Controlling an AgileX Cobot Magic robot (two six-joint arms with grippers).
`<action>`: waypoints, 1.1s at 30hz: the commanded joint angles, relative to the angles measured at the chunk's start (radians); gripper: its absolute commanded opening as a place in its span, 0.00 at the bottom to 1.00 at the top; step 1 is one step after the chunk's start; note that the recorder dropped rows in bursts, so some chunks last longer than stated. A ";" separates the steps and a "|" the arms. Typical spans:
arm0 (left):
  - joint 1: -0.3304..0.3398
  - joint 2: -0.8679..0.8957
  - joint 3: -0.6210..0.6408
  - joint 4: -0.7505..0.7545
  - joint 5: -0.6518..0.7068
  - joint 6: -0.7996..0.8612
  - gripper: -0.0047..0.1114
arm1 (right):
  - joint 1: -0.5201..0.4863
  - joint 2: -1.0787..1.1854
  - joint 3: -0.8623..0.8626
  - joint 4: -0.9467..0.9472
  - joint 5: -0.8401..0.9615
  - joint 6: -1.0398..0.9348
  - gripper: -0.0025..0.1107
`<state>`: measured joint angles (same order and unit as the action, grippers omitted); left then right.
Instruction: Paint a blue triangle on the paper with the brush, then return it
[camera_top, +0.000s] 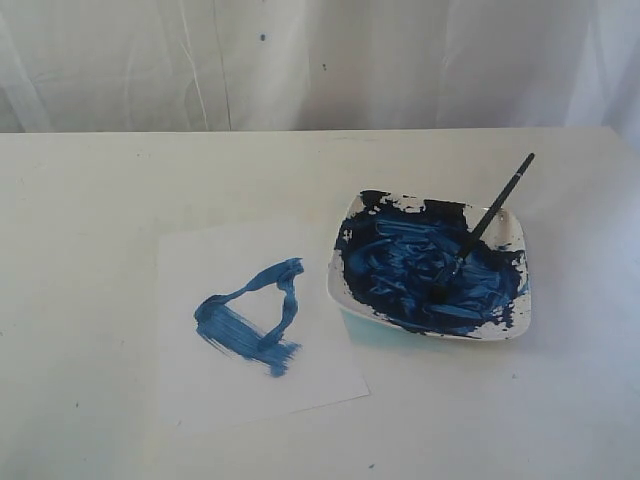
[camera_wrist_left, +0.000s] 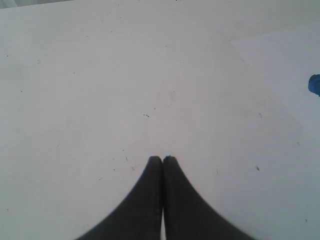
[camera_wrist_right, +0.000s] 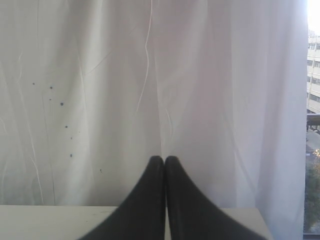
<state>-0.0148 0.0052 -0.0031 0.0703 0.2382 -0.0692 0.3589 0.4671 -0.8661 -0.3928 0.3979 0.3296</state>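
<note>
Though only the wrist views show them, the left gripper (camera_wrist_left: 162, 159), jaws pressed together and empty, points down at the table (camera_wrist_left: 100, 75), and the right gripper (camera_wrist_right: 164, 158), jaws likewise together, faces the curtain (camera_wrist_right: 100, 75). The paper (camera_top: 200, 390) bears the blue triangle (camera_top: 240, 335) beside the dish (camera_top: 526, 300), where the brush (camera_top: 495, 210) leans.

The left gripper (camera_wrist_left: 162, 160), a pair of matte black curved fingers (camera_wrist_left: 145, 200) tapering to rounded tips, has its jaws pressed together so that only a hairline seam shows between them, and it angles downward. The right gripper (camera_wrist_right: 164, 159), of the same black tapered build, is likewise closed tip to tip, but is held level, pointing straight ahead.
</note>
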 joint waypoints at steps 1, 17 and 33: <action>0.002 -0.005 0.003 -0.010 0.007 -0.001 0.04 | -0.010 -0.004 0.003 -0.003 -0.004 -0.012 0.02; 0.002 -0.005 0.003 -0.010 0.007 -0.001 0.04 | -0.010 -0.004 0.003 -0.003 -0.002 -0.012 0.02; 0.002 -0.005 0.003 -0.010 0.007 -0.001 0.04 | -0.361 -0.377 0.240 -0.001 -0.002 0.110 0.02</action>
<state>-0.0148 0.0052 -0.0031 0.0686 0.2382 -0.0692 0.0459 0.1250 -0.7044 -0.3977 0.3917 0.3849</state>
